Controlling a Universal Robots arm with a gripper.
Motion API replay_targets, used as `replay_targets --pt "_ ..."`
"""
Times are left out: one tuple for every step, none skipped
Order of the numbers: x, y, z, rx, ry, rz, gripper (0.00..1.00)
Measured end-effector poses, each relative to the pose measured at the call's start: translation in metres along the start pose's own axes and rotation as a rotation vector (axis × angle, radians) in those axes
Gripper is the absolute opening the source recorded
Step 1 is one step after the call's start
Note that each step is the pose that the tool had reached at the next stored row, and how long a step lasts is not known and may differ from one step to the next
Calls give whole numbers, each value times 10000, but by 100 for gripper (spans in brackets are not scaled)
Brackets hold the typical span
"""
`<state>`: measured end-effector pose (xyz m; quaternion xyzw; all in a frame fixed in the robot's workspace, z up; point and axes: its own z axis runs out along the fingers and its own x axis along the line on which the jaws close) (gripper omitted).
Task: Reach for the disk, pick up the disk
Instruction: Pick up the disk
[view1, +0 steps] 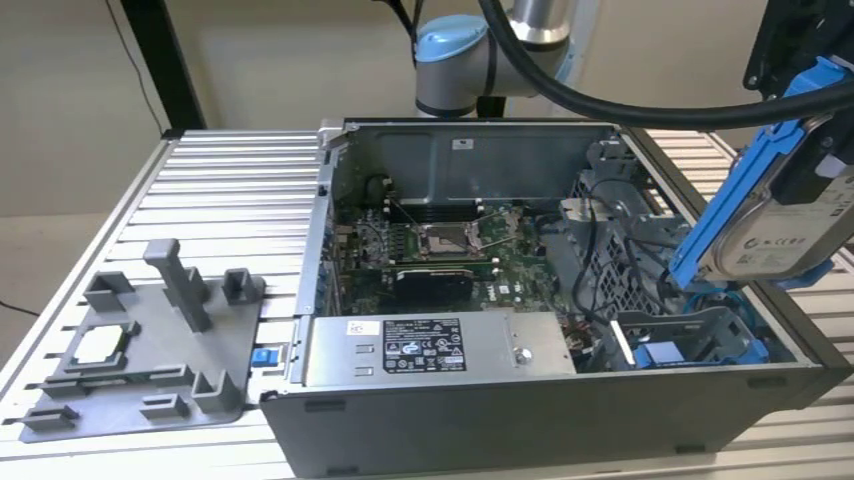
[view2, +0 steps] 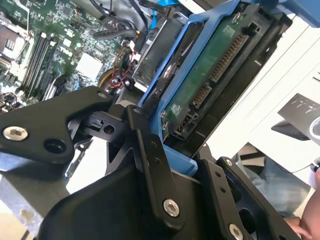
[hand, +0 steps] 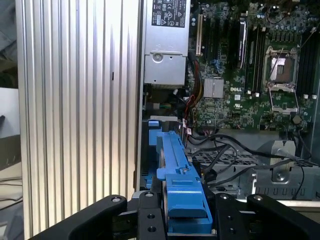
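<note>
The disk (view1: 781, 225) is a silver-grey drive with a white label, clipped in a bright blue frame. It hangs tilted in the air over the right end of the open computer case (view1: 534, 420), above the drive bay (view1: 681, 345). My gripper (view1: 805, 185) comes down from the upper right and is shut on the disk. In the second wrist view the disk's green circuit side (view2: 205, 75) faces the camera, with black fingers (view2: 147, 150) clamping the blue frame on both sides. In the first wrist view the disk (hand: 177, 175) stands edge-on between the gripper (hand: 186, 216) arms.
Inside the case lie the motherboard (view1: 441, 245), a power supply (view1: 420, 350) and loose cables (view1: 601, 250). A grey holder tray (view1: 147, 340) with upright posts and a small square chip (view1: 100, 345) sits at the exterior view's left on the ribbed table (view1: 227, 190). A person's leg (view2: 272, 175) shows in the second wrist view.
</note>
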<state>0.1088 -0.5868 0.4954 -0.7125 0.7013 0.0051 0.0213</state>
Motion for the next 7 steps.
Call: replay_targets --pt "1 0 0 0 0 0 0" --pt "1 -1 0 0 -1 -1 0" --pt "1 -1 0 0 -1 -1 0" --pt "6 -1 0 0 -1 -1 0" --pt "10 -1 0 0 -1 -1 0" --pt "10 -1 0 0 -1 -1 0" --pt "10 -1 0 0 -1 -1 0"
